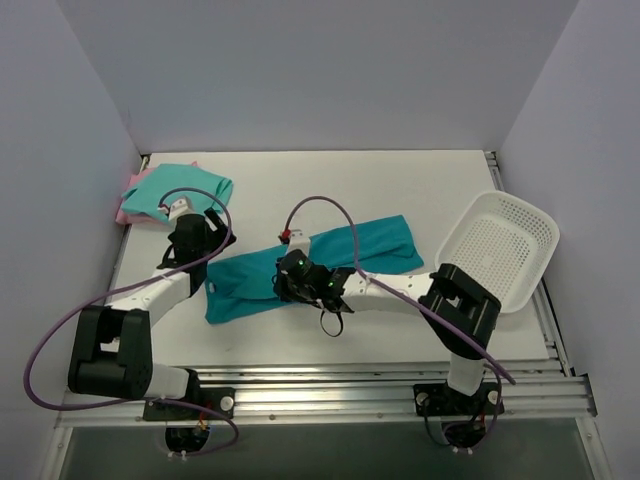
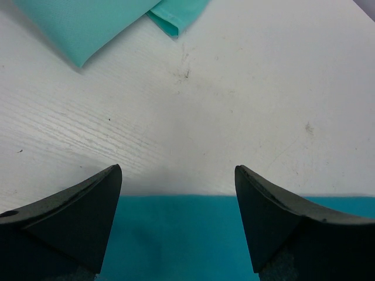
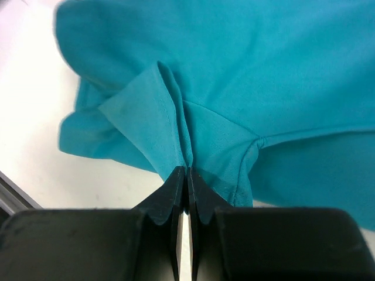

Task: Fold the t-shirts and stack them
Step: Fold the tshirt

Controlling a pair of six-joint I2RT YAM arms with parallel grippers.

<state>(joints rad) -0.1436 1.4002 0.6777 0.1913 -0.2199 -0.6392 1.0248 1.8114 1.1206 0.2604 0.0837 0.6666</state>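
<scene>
White tabletop (image 1: 330,180) between grey walls, seen from above: the teal t-shirt (image 1: 375,245) lies in a long band across the middle, its long axis running from near-left to far-right. The right gripper (image 1: 287,282) sits on the band's left half, and the left gripper (image 1: 208,245) hovers at its far-left corner. I count three shirts: the teal one, plus a folded mint t-shirt (image 1: 185,188) on a pink t-shirt (image 1: 124,212) in the far-left corner. One white perforated basket (image 1: 500,240) stands at the right.

Left wrist: jaws wide apart, holding nothing, with the teal edge running straight across beneath them and bare table beyond.

Right wrist: jaws pressed together, pinching a raised fold of teal cloth.
</scene>
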